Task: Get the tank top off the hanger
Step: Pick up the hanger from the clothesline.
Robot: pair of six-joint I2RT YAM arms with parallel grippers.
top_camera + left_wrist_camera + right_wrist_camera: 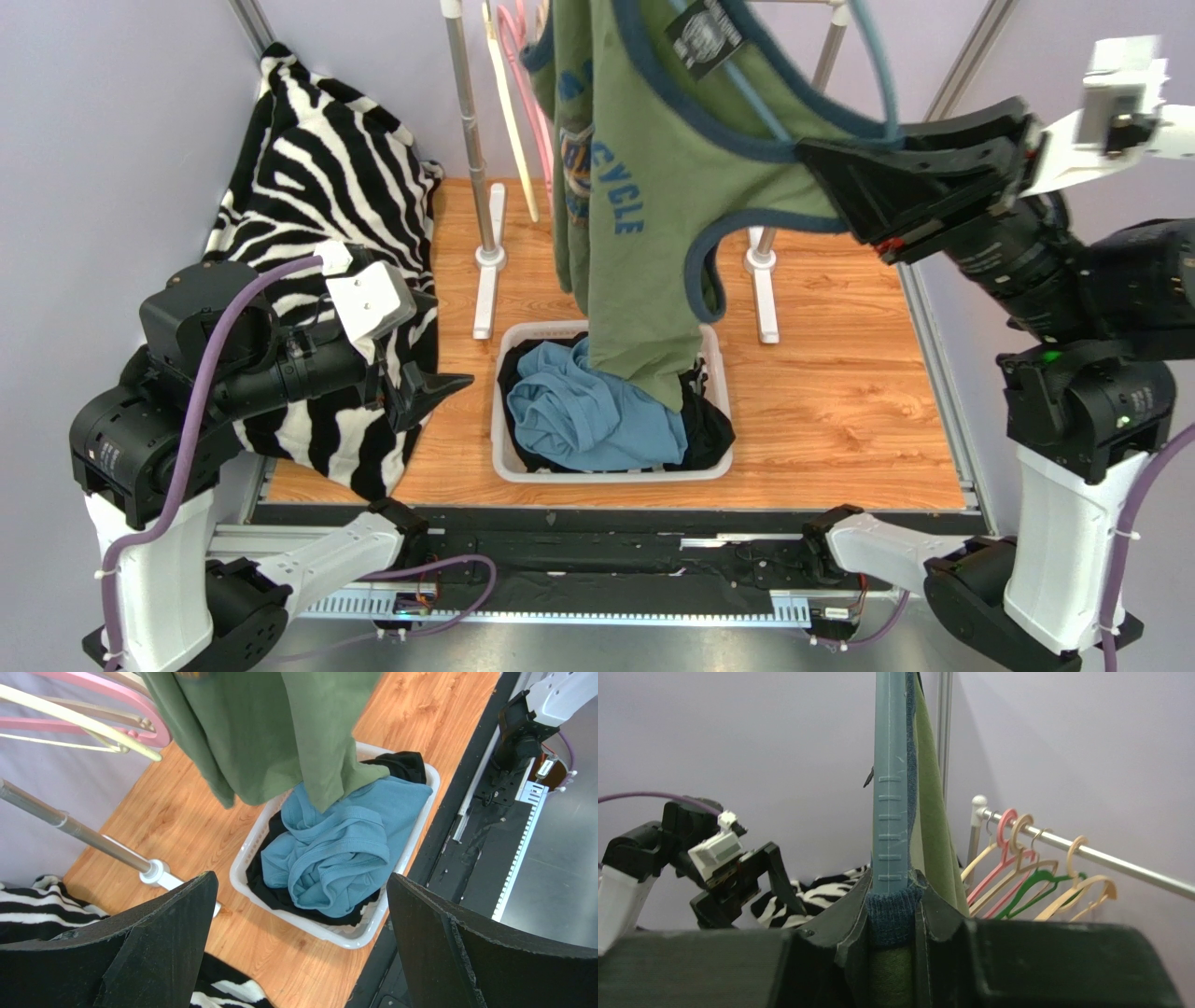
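- The tank top [631,168], green with navy trim and blue lettering, hangs on the hanger [890,777] above the middle of the desk [842,378]. Its lower end reaches down into the basket [610,473].
- The hanger is grey-blue. In the right wrist view one of its arms rises straight up from between the fingers, with green cloth lying against it.
- The right claw [892,910] is raised at the right of the garment. It is closed on the navy trim of the tank top where the trim lies on the hanger arm.
- The white basket stands on the desk directly under the garment. It holds a crumpled blue garment [589,413] on top of a black garment [709,427]. The green cloth touches the blue one.
- The left claw [302,952] is spread wide and grips nothing. It is well above the desk at the left, pointing towards the basket.
- A zebra-striped fabric [337,168] lies beside and behind the left arm.
- A rack upright [470,126] stands behind the basket. Spare hangers [1018,868] hang on its rail [1088,855].
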